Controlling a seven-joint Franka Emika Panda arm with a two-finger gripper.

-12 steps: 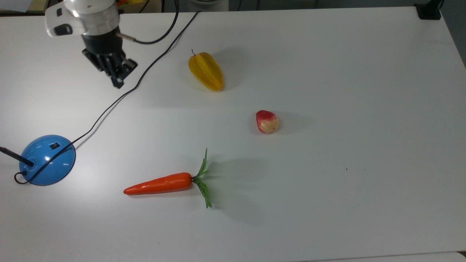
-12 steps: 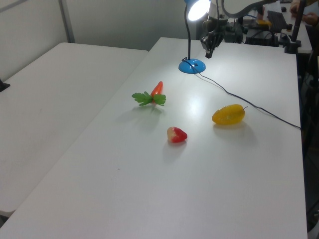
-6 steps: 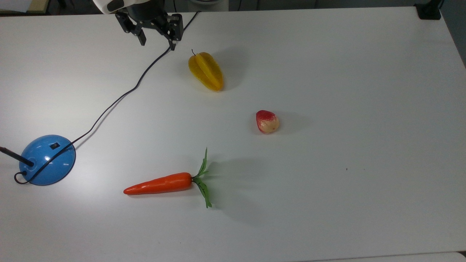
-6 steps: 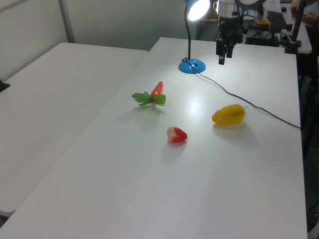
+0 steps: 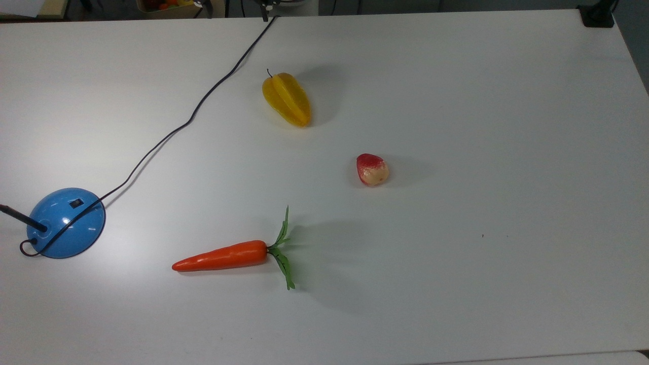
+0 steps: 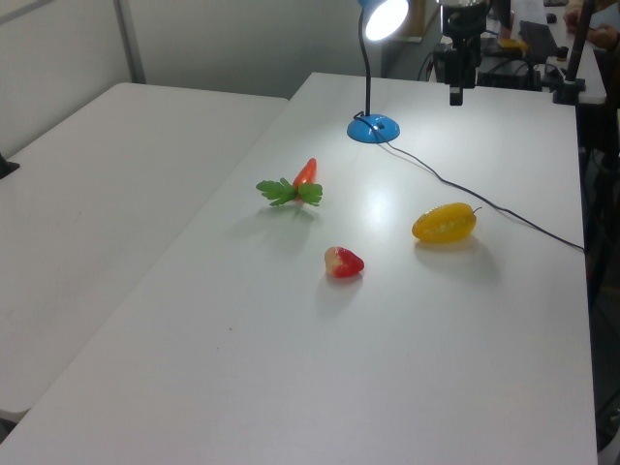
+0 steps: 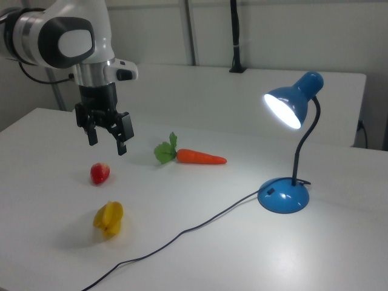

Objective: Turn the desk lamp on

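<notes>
In the top view, the desk lamp [image 5: 66, 229] sits at the table's [image 5: 481, 101] left edge, its cord [image 5: 192, 114] running up past a yellow starfruit [image 5: 286, 99].

In the left view, the lamp glows beyond a carrot [image 6: 302, 179].

In the right view, the gripper [image 7: 108, 139] hangs wide open, holding nothing, above a strawberry [image 7: 100, 173], well apart from the lit lamp.

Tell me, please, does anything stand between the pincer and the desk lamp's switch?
Nothing visible does. The pincer hangs open above the table, the lamp base with its switch stands apart, and the starfruit, strawberry and carrot lie low.
</notes>
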